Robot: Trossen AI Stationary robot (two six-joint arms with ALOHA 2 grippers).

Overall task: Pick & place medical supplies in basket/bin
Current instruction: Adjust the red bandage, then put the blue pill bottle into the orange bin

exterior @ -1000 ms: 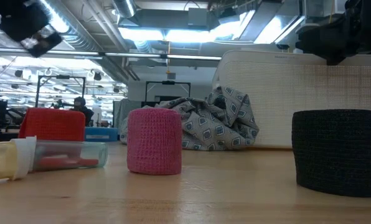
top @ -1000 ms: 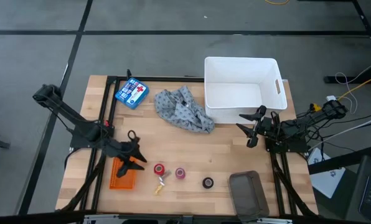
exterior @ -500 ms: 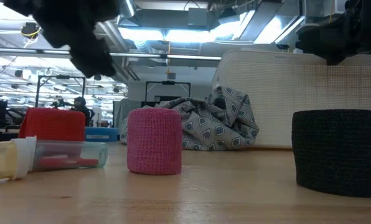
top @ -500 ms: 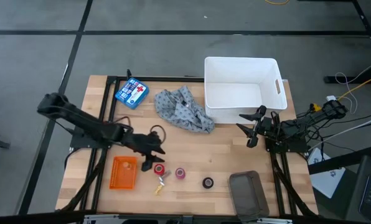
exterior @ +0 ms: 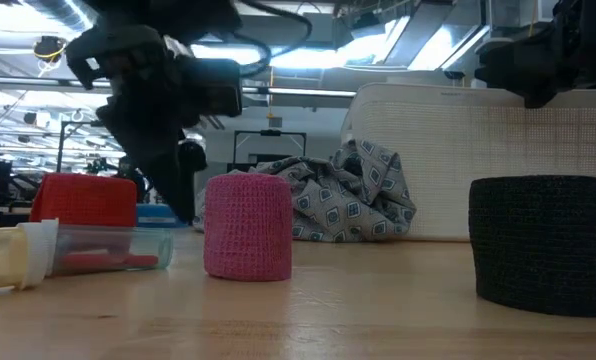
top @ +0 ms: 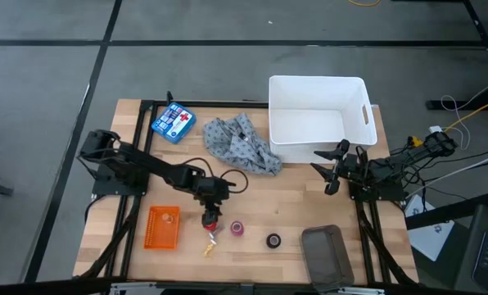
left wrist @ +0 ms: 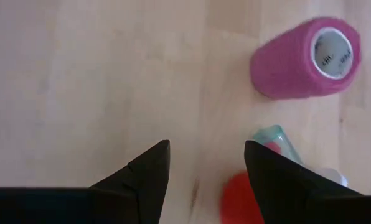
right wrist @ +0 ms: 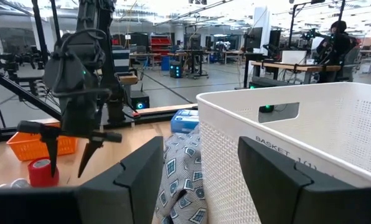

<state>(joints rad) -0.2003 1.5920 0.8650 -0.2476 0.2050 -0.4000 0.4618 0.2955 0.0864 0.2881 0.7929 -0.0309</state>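
Left gripper (top: 210, 211): fingers parted, empty, poised just above the red tape roll (top: 210, 222), near the orange tray (top: 163, 227). Right gripper (top: 332, 168): parted, empty, idle beside the white tub (top: 317, 118). Risk: an off-centre descent may knock the roll into the vial (top: 210, 242) or pink roll (top: 237, 228) just beside it.

Red tape roll (top: 210, 222), pink tape roll (top: 237, 228) and black tape roll (top: 273, 240) standing apart in a loose row along the table's near side, open cores upward. Tiny yellowish piece (top: 210, 242) lying just beside the red roll, on its near side. Grey patterned cloth (top: 242, 145) crumpled in a heap against the large white bin (top: 317, 118) at the far edge. Small orange basket (top: 162, 228) set flat left of the rolls, something small and pale inside.
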